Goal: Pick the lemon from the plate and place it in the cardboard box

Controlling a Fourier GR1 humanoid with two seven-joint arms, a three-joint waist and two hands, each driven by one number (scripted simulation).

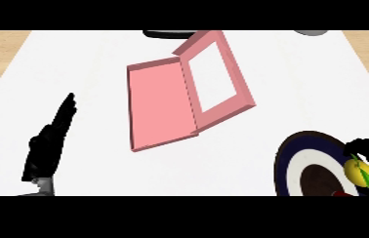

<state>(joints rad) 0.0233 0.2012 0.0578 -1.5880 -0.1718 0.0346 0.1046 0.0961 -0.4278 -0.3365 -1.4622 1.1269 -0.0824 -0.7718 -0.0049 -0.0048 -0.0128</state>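
Yellow is what catches us first: the lemon (355, 171) sits at the far right edge of our view, over the right rim of the plate (299, 154), a round dish ringed in dark blue and white with a dark centre. Our right hand (358, 147) is right there on it, black fingers curled over the top of the fruit, so we call that a grasp, though most of the hand runs out of view and we cannot tell whether the lemon is off the plate yet. That puts us early in the job, by our reckoning: the pick is in hand, and the carry and the drop are both still to do. The target, the cardboard box (162, 103), shows pink here and lies open near the middle of the bench (86, 56), its windowed lid (216, 76) thrown back to the right, well apart from the plate, with nothing in it that we can see. Our left hand (49, 142) rests at the lower left, fingers straight and together, pointing up the view, holding nothing. The bench is plain white; a strip of pale wood shows at its upper corners, and two dark and grey shapes peek in at the top edge, too cropped to name.
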